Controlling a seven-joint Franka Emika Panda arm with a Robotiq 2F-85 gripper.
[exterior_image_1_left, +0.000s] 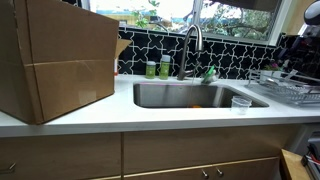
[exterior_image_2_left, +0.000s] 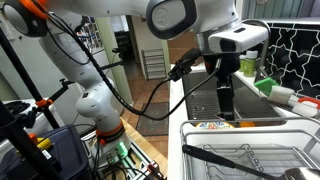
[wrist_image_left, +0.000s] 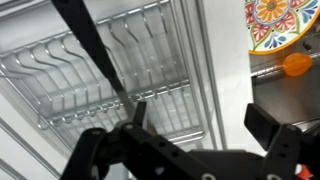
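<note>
— One long white counter top (exterior_image_1_left: 150, 118), widest of all; on it a tall brown cardboard box (exterior_image_1_left: 55, 60), next to a sunken steel sink basin (exterior_image_1_left: 180, 96).
— And past the basin?
— A silver wire dish rack (exterior_image_1_left: 288, 90) at the counter's far end; right above it, a black two-finger gripper (exterior_image_2_left: 226, 112), pointing down.
— Open or closed?
— Spread wide in the wrist view; nothing clamped; a long black flat utensil (wrist_image_left: 95, 55) lying slantwise in the rack, near end right by one finger (wrist_image_left: 140, 112); touching or not, cannot tell.
— Smaller things?
— A round plate with a bright painted pattern (wrist_image_left: 280, 22) just beside the rack; near it a small orange round piece (wrist_image_left: 296, 63); by the basin's corner, a small clear plastic cup (exterior_image_1_left: 240, 104).
</note>
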